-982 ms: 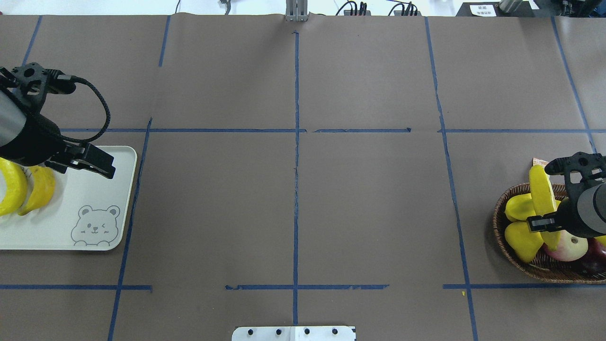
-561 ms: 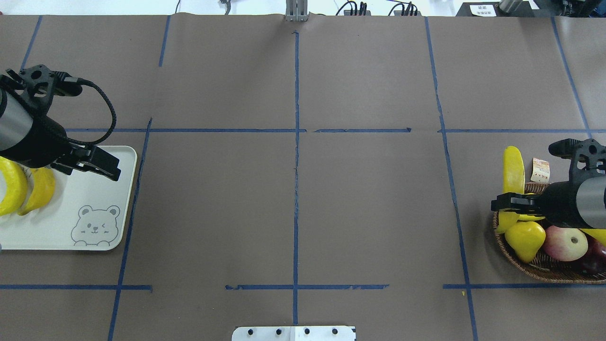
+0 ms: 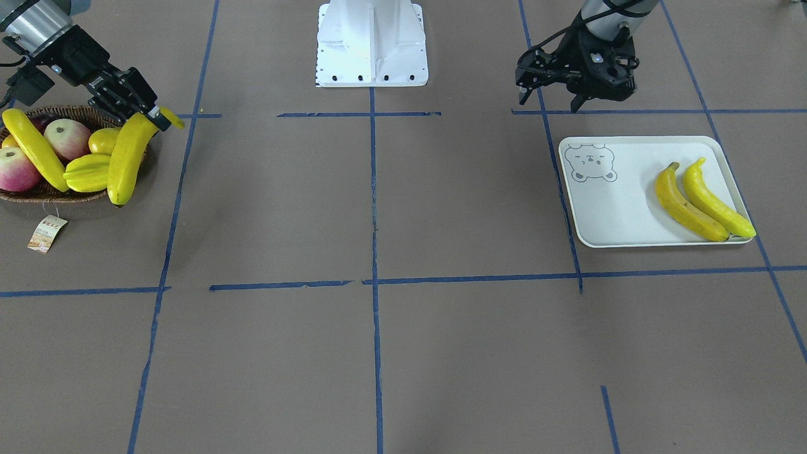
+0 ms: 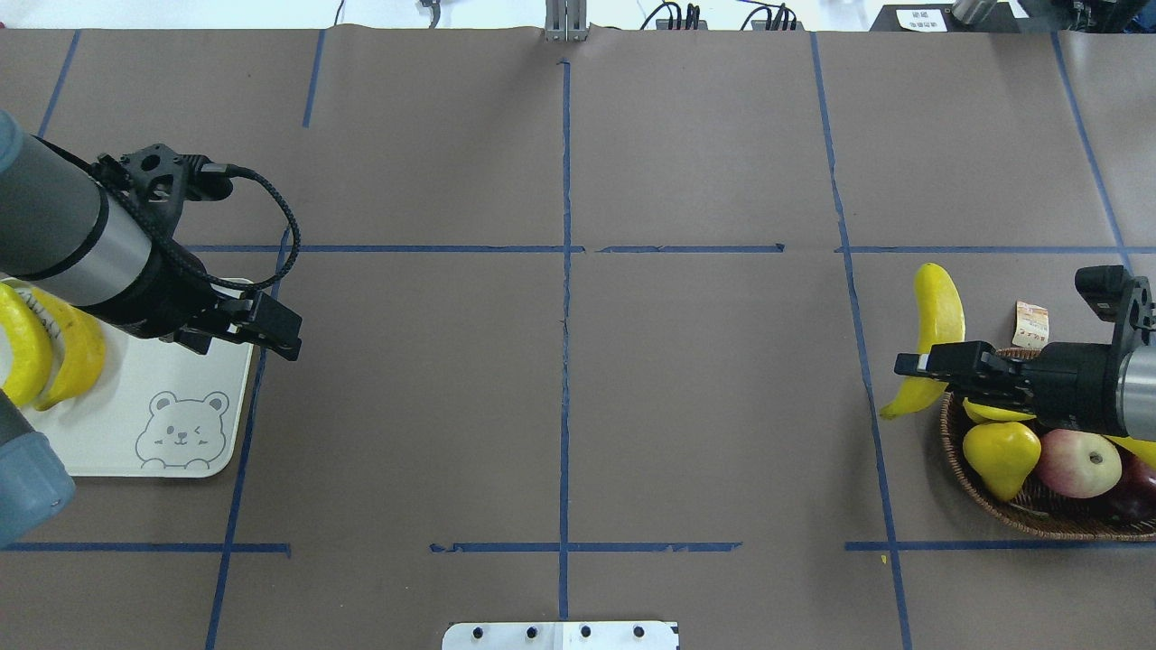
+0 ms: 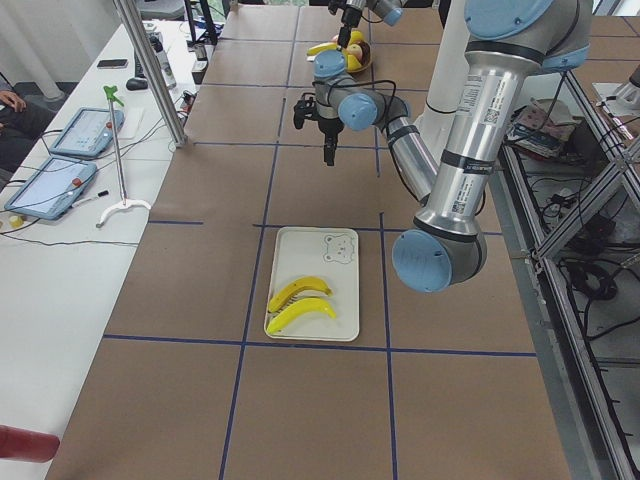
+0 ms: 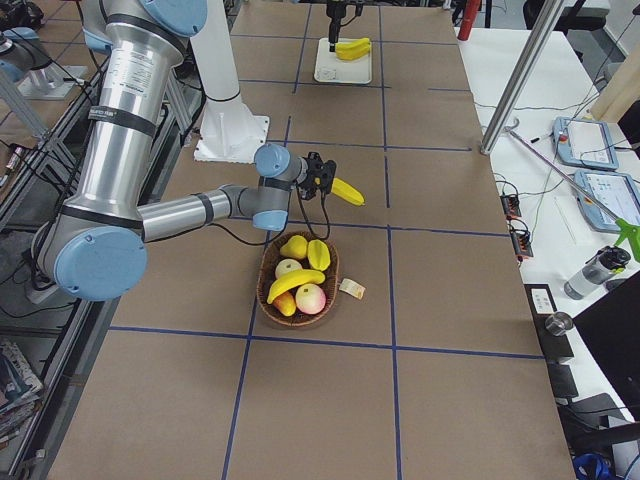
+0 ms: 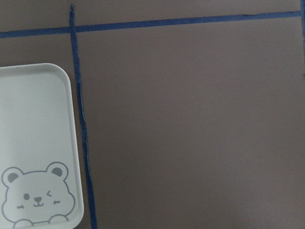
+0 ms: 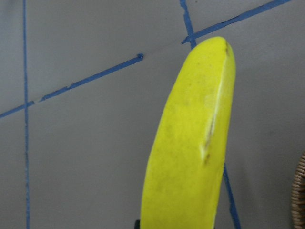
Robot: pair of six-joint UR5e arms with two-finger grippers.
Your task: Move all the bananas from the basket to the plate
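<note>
Two bananas lie side by side on the plate, right? So what's different from a second ago?

Plenty on the other side. A second ago the right gripper was down among the fruit with the third banana standing up in the basket. Now that banana is out past the rim, hanging over the table just beside the basket on the side toward the middle.

Is the grip good?

Its fingers are clamped on the banana near one end, and most of the length sticks out past them. It could swing, I'd guess.

And the left arm?

It has come off the plate. The left gripper now sits over the plate's inner edge and points almost straight down. It carries nothing. Its fingers are apart.

So a hand-over?

That's my reading: plate and basket are well apart, at opposite ends, so the arms likely meet in between.

What's left after that?

One banana is lying in the basket against the apples. By my count that makes two delivered, one in the air and one to fetch.
</note>
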